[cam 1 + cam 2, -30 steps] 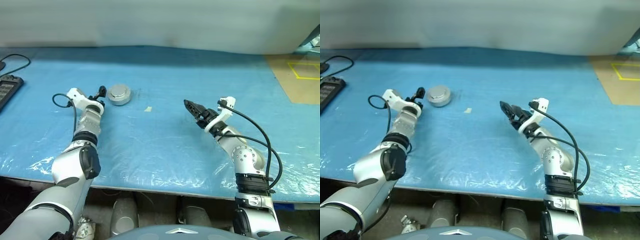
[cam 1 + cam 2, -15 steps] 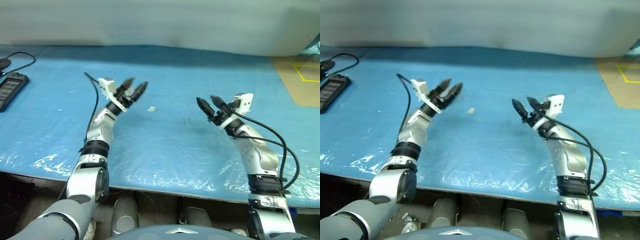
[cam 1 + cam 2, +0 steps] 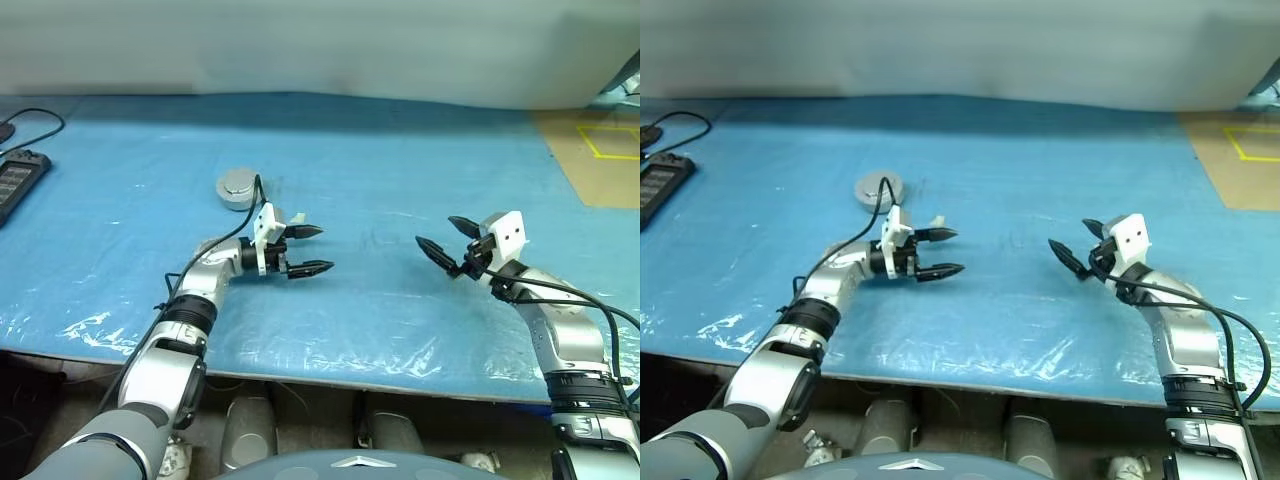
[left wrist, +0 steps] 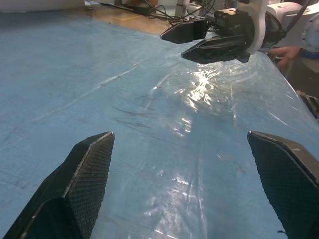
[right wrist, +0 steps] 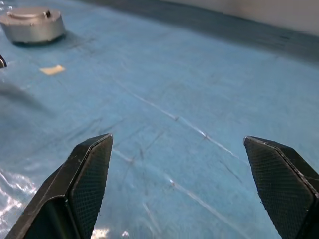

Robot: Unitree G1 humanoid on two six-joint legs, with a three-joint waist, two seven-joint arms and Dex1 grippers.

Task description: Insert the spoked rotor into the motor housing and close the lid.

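Where glossy blue plastic sheeting (image 3: 400, 150) wrinkles, a round grey motor housing (image 3: 238, 187) sits.

bright even light | glare on plastic sheet (image 4: 199, 79) | bg blurred

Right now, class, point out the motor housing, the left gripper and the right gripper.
motor housing (image 3: 238, 187): left eye view, closed top face.
left gripper (image 3: 312, 249): left eye view, gap midway between open fingertips.
right gripper (image 3: 441, 236): left eye view, gap midway between open fingertips.
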